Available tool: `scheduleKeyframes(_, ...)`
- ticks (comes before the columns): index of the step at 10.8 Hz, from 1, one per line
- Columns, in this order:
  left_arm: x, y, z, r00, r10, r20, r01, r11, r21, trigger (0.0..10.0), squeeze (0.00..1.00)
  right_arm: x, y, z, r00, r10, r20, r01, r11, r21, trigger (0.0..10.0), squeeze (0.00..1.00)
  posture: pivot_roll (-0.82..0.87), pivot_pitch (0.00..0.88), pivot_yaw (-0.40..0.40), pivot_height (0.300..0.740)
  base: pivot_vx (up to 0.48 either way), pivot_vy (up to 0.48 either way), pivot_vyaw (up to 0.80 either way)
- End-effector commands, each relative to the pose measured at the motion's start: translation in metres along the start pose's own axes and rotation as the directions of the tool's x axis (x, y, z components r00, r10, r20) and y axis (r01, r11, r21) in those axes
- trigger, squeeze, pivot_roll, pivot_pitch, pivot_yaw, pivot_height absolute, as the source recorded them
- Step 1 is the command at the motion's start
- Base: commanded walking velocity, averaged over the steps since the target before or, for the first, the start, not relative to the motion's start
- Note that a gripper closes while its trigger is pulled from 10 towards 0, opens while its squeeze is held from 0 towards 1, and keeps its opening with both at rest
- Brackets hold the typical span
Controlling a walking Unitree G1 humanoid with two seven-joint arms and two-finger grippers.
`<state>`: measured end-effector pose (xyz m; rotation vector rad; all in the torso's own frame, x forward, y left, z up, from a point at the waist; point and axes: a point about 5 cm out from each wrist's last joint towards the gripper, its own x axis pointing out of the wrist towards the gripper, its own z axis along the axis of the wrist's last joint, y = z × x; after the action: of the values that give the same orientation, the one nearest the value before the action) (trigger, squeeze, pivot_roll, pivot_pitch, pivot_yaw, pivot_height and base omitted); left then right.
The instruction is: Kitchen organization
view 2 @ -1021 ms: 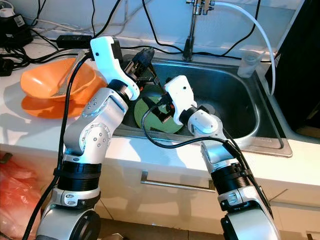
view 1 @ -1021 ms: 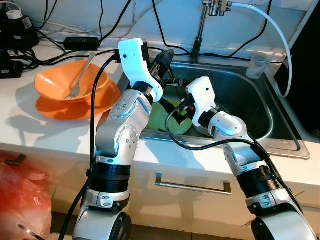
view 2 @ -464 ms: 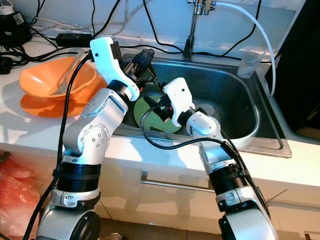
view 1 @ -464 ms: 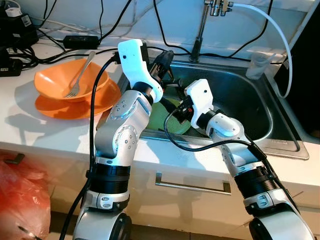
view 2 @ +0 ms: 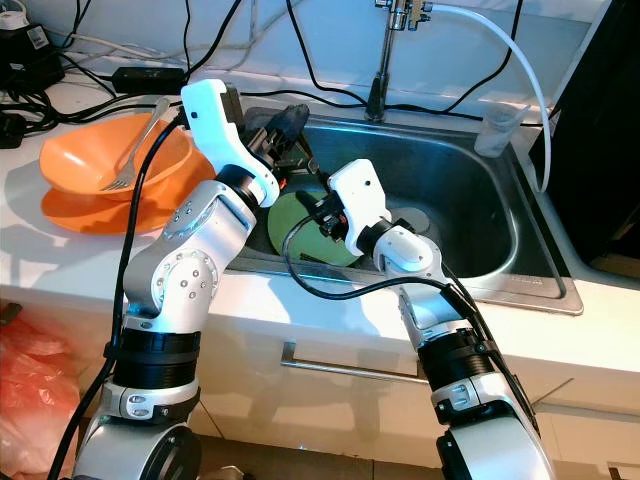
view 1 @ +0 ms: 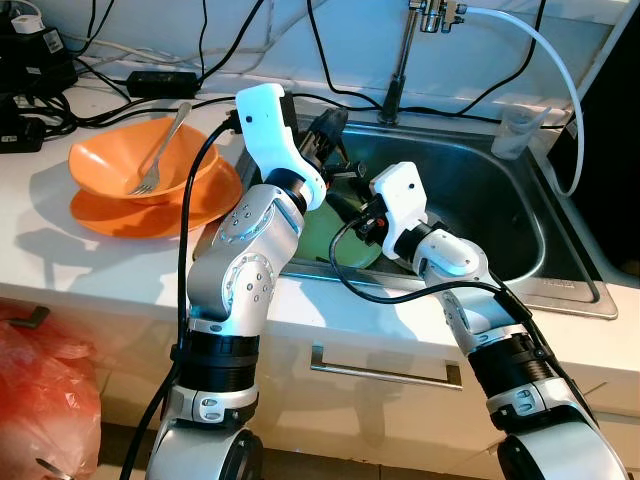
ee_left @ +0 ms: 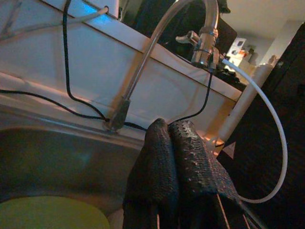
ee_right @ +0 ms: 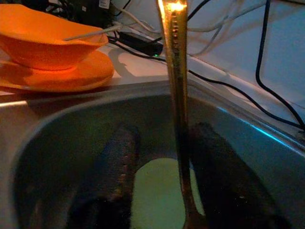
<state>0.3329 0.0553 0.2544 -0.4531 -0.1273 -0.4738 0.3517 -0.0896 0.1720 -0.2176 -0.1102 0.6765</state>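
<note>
A green plate (view 1: 322,238) lies in the steel sink (view 1: 480,200) at its left end. My right gripper (ee_right: 162,133) reaches low into the sink above that plate, fingers apart. A thin metal utensil handle (ee_right: 174,71) runs between them, close to one finger (ee_right: 224,176). My left gripper (ee_left: 169,125) is shut on that utensil and hovers over the sink's back left corner (view 1: 328,128). On the counter to the left, an orange bowl (view 1: 135,165) holding a fork (view 1: 160,150) sits on an orange plate (view 1: 150,215).
The faucet (view 1: 400,70) rises behind the sink, with a white hose (view 1: 545,60) curving right. A clear plastic cup (view 1: 515,130) stands at the sink's back right rim. Black cables and a power strip (view 1: 160,85) lie behind the bowl. A red bag (view 1: 45,400) sits on the floor.
My right gripper has shifted slightly within the sink over the green plate. The left arm has barely moved.
</note>
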Motion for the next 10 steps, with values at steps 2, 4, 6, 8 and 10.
scheduleKeyframes(2, -0.0008, -0.0153, -0.0047, 1.0, -0.031, 0.003, 0.031, 0.998, -0.05, 10.0, 0.0, -0.0029, -0.0057, -0.0006, 1.0, -0.02, 0.008, 0.02, 1.0, -0.004, 0.0, 0.0, -0.03, 0.0, -0.035, 0.74, 0.0, 0.0, 0.0)
scheduleKeyframes(4, -0.0007, -0.0161, -0.0059, 0.999, -0.032, -0.002, 0.032, 0.998, -0.056, 10.0, 0.0, -0.003, -0.0066, -0.0004, 1.0, -0.022, 0.007, 0.022, 1.0, -0.007, 0.0, 0.0, -0.03, 0.0, -0.037, 0.74, 0.0, 0.0, 0.0)
scheduleKeyframes(6, -0.0006, -0.016, -0.0069, 0.999, -0.033, -0.003, 0.032, 0.998, -0.06, 10.0, 0.0, -0.0028, -0.007, 0.0002, 1.0, -0.023, 0.007, 0.023, 1.0, -0.01, 0.0, 0.0, -0.04, 0.0, -0.036, 0.74, 0.0, 0.0, 0.0)
scheduleKeyframes(8, -0.0001, -0.0162, -0.0073, 0.999, -0.035, -0.005, 0.034, 0.998, -0.061, 10.0, 0.0, -0.0031, -0.0086, 0.0004, 1.0, -0.028, 0.008, 0.028, 1.0, -0.013, 0.0, 0.0, -0.04, 0.0, -0.035, 0.74, 0.0, 0.0, 0.0)
scheduleKeyframes(10, 0.0002, -0.0164, -0.0071, 0.999, -0.035, -0.004, 0.034, 0.997, -0.063, 10.0, 0.0, -0.0033, -0.0093, -0.0001, 1.0, -0.03, 0.007, 0.03, 0.999, -0.013, 0.0, 0.0, -0.04, 0.0, -0.035, 0.74, 0.0, 0.0, 0.0)
